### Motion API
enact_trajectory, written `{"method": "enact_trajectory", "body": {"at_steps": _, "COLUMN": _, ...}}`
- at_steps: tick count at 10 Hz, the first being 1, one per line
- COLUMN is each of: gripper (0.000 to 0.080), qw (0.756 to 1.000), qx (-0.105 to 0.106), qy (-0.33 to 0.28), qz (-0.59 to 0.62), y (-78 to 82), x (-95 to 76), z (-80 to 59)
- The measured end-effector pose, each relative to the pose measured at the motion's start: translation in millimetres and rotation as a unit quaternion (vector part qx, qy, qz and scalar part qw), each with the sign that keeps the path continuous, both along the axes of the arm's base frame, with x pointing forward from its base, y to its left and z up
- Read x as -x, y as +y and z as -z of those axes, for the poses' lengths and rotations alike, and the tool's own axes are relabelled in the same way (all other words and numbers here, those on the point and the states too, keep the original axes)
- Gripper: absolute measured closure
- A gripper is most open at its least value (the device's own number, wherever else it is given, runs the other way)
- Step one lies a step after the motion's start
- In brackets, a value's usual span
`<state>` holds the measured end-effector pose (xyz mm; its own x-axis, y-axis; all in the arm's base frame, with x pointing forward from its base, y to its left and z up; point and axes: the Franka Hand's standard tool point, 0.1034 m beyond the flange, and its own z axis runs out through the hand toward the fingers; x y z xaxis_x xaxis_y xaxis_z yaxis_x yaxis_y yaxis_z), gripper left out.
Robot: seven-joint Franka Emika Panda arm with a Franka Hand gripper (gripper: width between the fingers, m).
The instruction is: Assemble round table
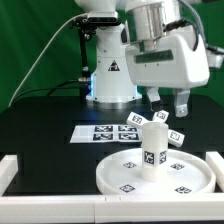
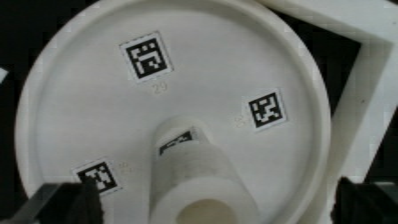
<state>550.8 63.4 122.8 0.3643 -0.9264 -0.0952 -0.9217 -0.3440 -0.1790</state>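
The round disc [image 1: 110, 173] lay flat at the worktop's near edge, just beside the white border rail [image 1: 40, 212]. The cylindrical leg [image 1: 152, 150] stood upright at its centre. The end effector [image 1: 168, 107] hung just above the leg, its fingers [image 2: 45, 205] apart and gripping nothing. The marker board [image 1: 100, 133] lay behind the disc.

Robotics lab, black table [image 1: 40, 125], marker board [image 1: 100, 133], green backdrop [image 1: 25, 28]
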Motion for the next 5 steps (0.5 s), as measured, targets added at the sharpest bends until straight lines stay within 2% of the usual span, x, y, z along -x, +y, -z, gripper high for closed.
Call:
{"method": "enact_trajectory", "body": {"at_steps": 2, "gripper": 0.0151, "qw": 0.988, "qx": 0.019, "qy": -0.009, "qz": -0.153, "y": 15.4, "x": 9.3, "z": -6.5}}
{"method": "enact_trajectory", "body": {"at_steps": 5, "gripper": 0.0151, "qw": 0.967, "qx": 0.033, "qy": -0.023, "qz": -0.251, "y": 10.8, "x": 8.8, "z": -4.2}}
